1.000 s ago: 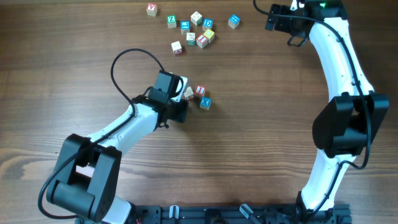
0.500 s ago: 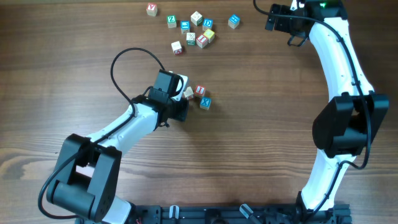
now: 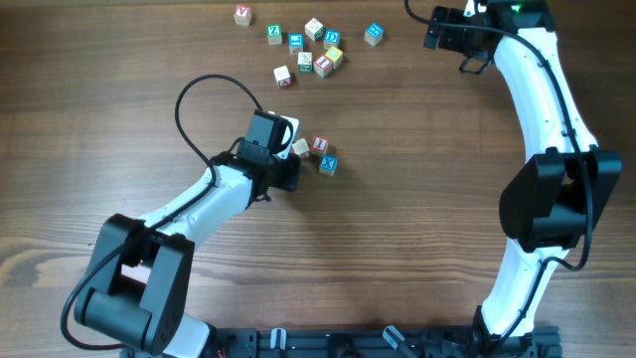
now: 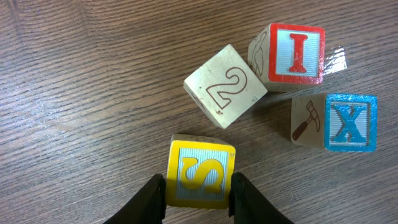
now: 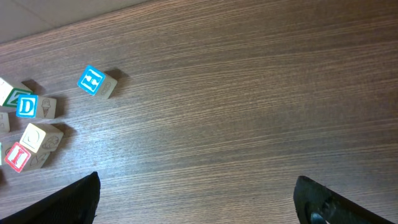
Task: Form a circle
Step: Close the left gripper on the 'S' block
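Gripping yellow S cube [image 4: 200, 173] in left gripper [image 4: 198, 188], right gripper [image 5: 196, 198] spread wide

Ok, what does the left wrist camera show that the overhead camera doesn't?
Only the left wrist view: the yellow S cube pinched in the left end effector, and the 2 printed on the cream cube. Only the overhead view: the scattered cubes farther up the table and the right end effector. Both: the red I cube and blue X cube beside the cream one.
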Robot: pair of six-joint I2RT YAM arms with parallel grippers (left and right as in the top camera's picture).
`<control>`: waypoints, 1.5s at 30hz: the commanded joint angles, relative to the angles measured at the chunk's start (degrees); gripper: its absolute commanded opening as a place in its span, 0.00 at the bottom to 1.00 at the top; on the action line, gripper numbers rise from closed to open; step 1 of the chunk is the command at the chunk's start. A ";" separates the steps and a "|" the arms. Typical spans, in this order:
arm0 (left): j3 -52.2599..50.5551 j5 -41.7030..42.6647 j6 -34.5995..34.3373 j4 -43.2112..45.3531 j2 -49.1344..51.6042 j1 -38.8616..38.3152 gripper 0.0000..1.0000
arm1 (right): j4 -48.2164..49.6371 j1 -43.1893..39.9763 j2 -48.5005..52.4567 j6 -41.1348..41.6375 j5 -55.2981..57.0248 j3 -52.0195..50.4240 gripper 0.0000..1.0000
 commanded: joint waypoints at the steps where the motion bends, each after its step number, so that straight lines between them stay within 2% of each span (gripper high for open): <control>1: -0.26 -0.55 -1.05 -0.15 -1.03 -0.15 0.32 | 0.13 0.20 0.55 -0.76 0.59 -0.15 1.00; 11: -0.26 0.74 -2.54 -1.09 -1.03 -0.15 0.33 | 0.13 0.20 0.55 -0.76 0.61 -0.15 1.00; 19: -0.28 0.76 -6.95 -1.29 -1.03 -0.17 0.33 | 0.13 0.20 0.55 -0.74 0.61 -0.15 1.00; 45: -0.26 2.03 -6.99 -0.94 -1.03 -0.17 0.36 | 0.13 0.20 0.55 -0.74 0.59 -0.15 1.00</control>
